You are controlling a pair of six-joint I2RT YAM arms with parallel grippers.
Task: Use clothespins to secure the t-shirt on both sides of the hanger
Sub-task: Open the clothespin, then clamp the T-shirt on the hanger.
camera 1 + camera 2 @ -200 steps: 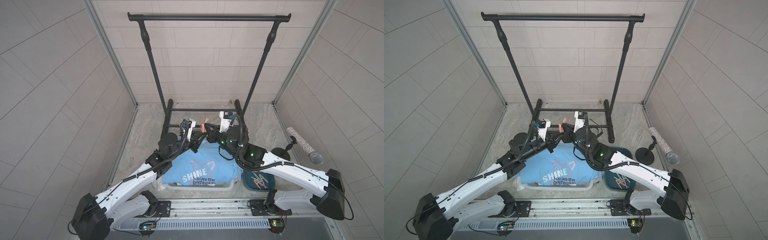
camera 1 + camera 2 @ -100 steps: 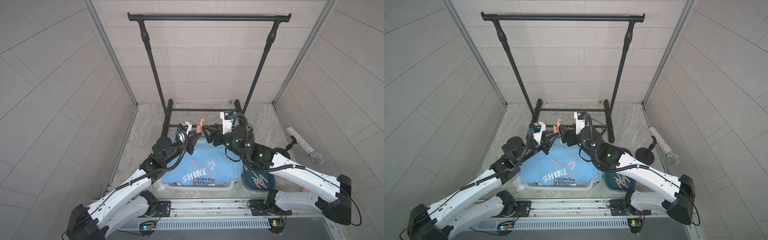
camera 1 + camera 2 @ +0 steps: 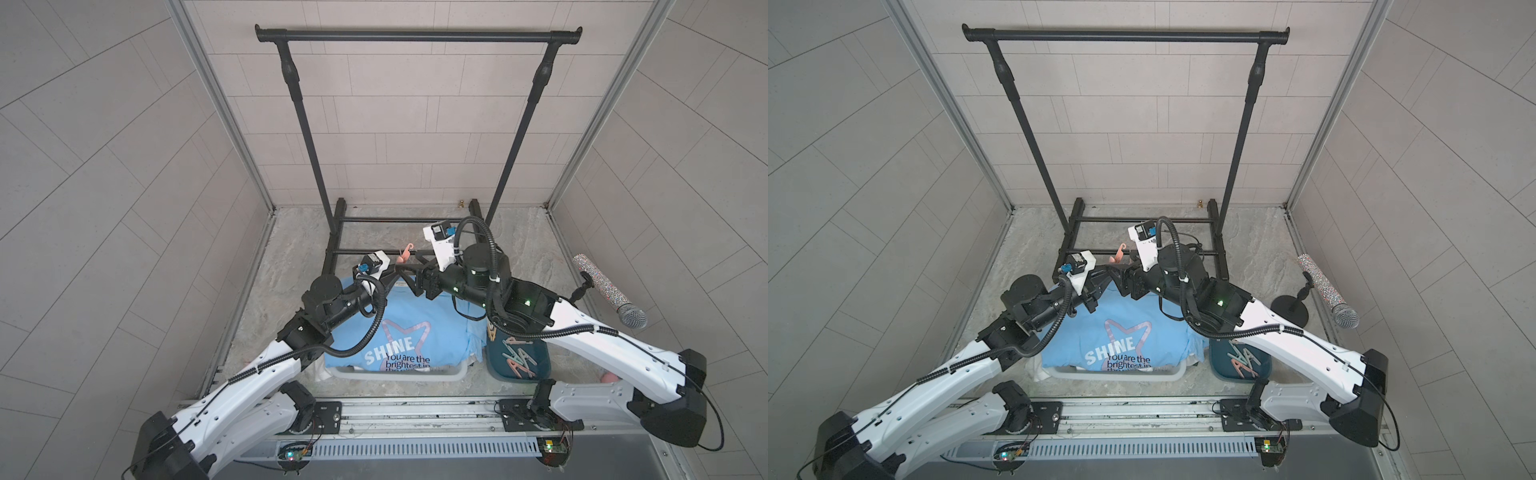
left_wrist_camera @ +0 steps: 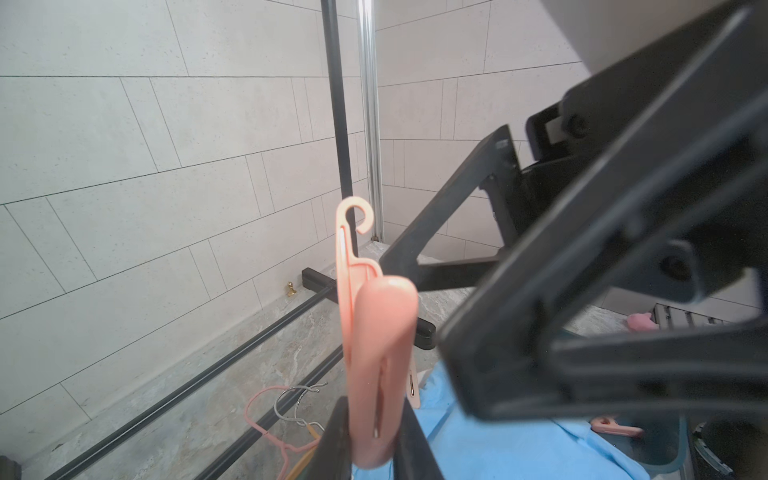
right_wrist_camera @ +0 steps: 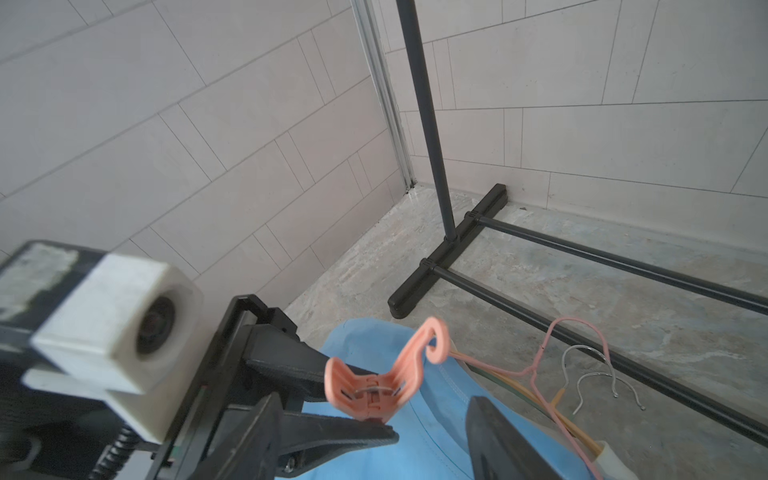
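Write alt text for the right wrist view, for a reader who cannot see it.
The left gripper pinches a peach clothespin with a small hook, held above a light blue t-shirt. The right gripper stands open around it. Behind, hanger hooks show against the stone floor by the black rack.

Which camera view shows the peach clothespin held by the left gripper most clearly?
The right wrist view: the clothespin shows side-on, with both handles, spring and hook. The left wrist view shows it large but edge-on. In both top views it is only a small pink speck.
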